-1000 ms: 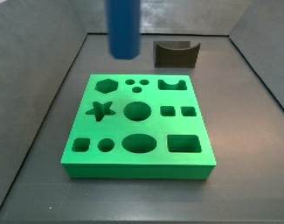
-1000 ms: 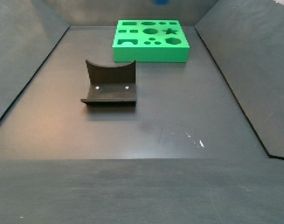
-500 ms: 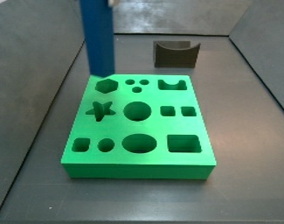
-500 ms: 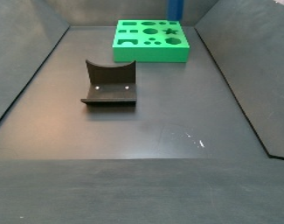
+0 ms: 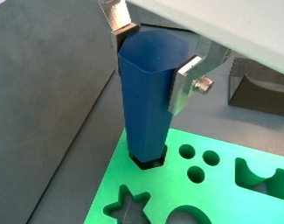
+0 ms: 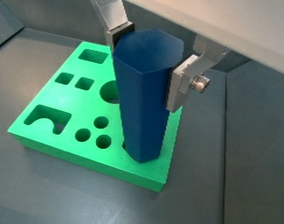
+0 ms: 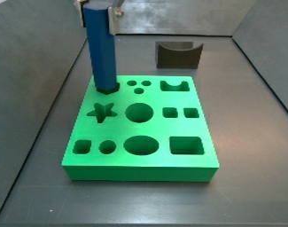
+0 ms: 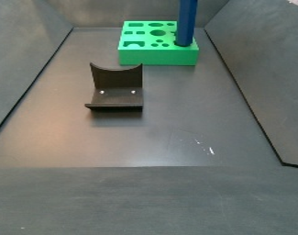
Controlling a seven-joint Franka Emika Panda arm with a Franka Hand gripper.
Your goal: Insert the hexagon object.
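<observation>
Lowered hexagon object (image 7: 102, 51), apparently just above its hole in board (image 7: 170, 164) (tool (image 5: 155, 54) clenched around it).

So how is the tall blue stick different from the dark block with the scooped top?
The hexagon object is blue, tall and slim; the dark block is grey-brown, short and wide. The hexagon object stands upright, its lower end just above its hole in the green board, held by the gripper; the dark block sits alone on the floor behind the board. Both are plain, single-coloured pieces.

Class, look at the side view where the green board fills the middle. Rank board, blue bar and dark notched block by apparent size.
1. Board
2. Bar, held by the gripper
3. Block, though it sits farthest back, so it may look smaller.
</observation>
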